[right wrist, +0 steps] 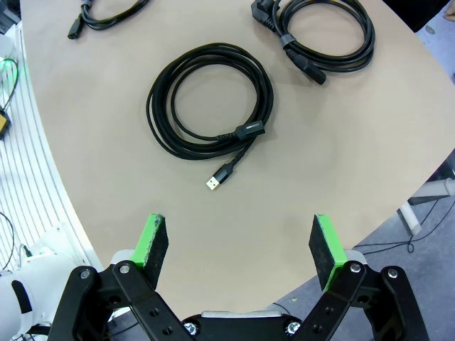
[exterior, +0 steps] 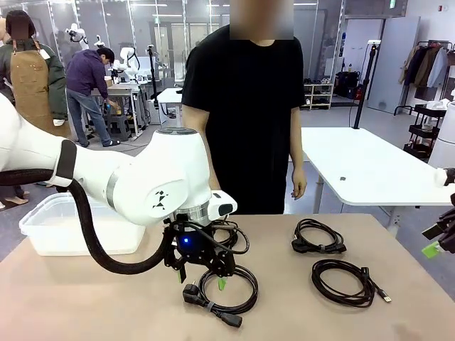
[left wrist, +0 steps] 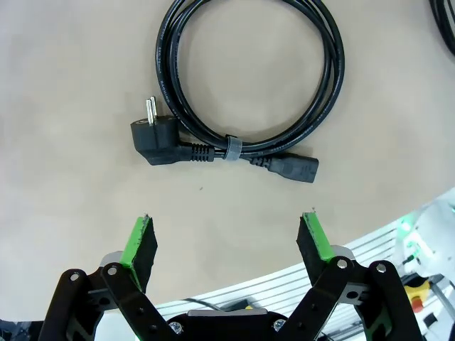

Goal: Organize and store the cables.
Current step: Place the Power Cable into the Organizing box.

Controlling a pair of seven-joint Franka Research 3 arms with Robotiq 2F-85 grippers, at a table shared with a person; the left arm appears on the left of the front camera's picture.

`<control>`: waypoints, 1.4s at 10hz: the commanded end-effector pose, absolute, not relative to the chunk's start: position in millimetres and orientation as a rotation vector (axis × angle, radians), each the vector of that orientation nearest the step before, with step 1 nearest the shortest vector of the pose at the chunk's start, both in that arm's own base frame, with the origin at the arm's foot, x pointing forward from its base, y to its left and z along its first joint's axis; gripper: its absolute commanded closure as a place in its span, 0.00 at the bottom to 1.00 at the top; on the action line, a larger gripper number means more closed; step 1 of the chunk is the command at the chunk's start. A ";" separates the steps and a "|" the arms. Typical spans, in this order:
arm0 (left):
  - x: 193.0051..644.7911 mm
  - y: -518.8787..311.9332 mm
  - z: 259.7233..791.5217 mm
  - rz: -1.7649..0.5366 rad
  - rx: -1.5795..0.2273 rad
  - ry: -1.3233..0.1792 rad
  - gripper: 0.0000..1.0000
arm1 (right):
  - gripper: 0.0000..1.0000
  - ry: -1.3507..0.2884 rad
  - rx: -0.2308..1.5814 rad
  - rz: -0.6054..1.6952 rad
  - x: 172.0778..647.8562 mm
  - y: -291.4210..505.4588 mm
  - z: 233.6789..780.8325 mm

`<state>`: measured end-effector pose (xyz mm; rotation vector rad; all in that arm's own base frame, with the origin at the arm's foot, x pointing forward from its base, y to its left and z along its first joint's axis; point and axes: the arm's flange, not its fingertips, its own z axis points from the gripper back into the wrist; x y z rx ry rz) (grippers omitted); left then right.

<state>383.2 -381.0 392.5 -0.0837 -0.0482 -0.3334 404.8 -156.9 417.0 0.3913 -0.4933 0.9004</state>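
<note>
1. Four coiled cables are counted on the bench (exterior: 85, 305), lying flat and apart from one another. None is yet in the bin (exterior: 64, 241). Dark loops just behind the left tool (left wrist: 227, 234) belong to one of them.
2. Left tool: fingers spread wide, nothing between them. It is hung over the near cable (left wrist: 330, 64) and pointed down at the bench. In the wrist view the coil lies ahead of the fingertips, not between them, so some advance is judged necessary before closing.
3. Near cable: a round coil bound by a grey tie (left wrist: 233, 147) beside the angled plug (left wrist: 153, 136). The tied stretch is judged the best place to grip, since all turns are gathered there and the coil should lift whole.
4. Right tool (right wrist: 238, 234): fingers apart, empty, held above the bench's right end and looking down on the USB cable (right wrist: 245, 131). It is judged parked out of the left arm's way.
5. USB cable: no tie is seen, and the plug end trails outside the coil. It is judged liable to unwind if lifted by one strand.
6. Far cable (exterior: 320, 248): a tied coil, just beyond the USB cable on the person's side.
7. The bin is set at the bench's left end, on the left arm's side, and is judged to be the store.
8. The person's hand (exterior: 298, 186) hangs clear of the bench.
</note>
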 end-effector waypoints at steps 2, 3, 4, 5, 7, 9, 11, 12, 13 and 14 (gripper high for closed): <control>383.8 -381.2 395.3 -0.355 -0.078 -0.040 0.00 | 0.00 -0.482 0.387 0.919 404.1 -158.6 418.3; 383.2 -381.0 392.6 -0.334 -0.084 -0.048 0.00 | 0.00 -0.482 0.387 0.919 404.1 -158.6 418.3; 379.1 -383.9 393.4 -0.191 -0.090 -0.064 0.00 | 0.00 -0.482 0.387 0.919 404.1 -158.6 418.3; 368.2 -391.2 391.2 -0.013 -0.018 -0.065 0.00 | 0.00 -0.482 0.387 0.919 404.1 -158.6 418.3; 354.3 -402.8 386.3 0.340 -0.015 -0.061 0.00 | 0.00 -0.482 0.387 0.919 404.1 -158.6 418.3; 347.7 -406.1 372.7 0.582 -0.028 -0.119 0.00 | 0.00 -0.482 0.387 0.919 404.1 -158.6 418.3; 360.4 -404.9 356.0 0.717 -0.053 -0.155 0.00 | 0.00 -0.482 0.387 0.919 404.1 -158.6 418.3; 365.3 -407.2 348.7 0.745 -0.042 -0.134 0.00 | 0.00 -0.482 0.387 0.919 404.1 -158.6 418.3; 371.1 -408.4 343.2 0.783 -0.072 -0.137 0.00 | 0.00 -0.482 0.387 0.919 404.1 -158.6 418.3; 375.2 -409.4 339.3 0.805 -0.075 -0.110 0.00 | 0.00 -0.482 0.387 0.919 404.1 -158.6 418.3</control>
